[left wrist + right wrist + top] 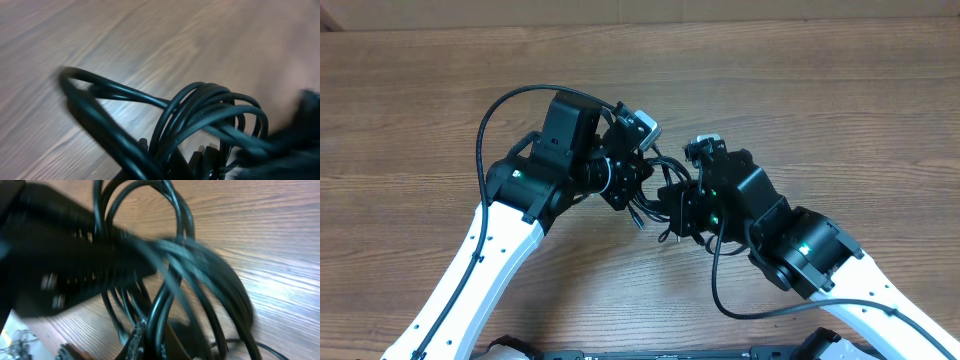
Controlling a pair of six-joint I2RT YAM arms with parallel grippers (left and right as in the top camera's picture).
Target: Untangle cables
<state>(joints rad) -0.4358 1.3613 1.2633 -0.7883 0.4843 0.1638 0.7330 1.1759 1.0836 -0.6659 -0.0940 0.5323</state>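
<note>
Left gripper (636,196) and right gripper (672,203) crowd the cables (663,170); wooden table (820,100) beneath.

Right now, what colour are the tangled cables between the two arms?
The cables are plain black, with no pattern visible; the left wrist view shows them best.

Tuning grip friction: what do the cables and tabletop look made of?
cables: smooth black plastic or rubber jacket, slightly glossy; pale highlights run along the loops.
tabletop: brown wood-grain surface, satin sheen with a glare patch; laminate or real wood, can't tell.
</note>
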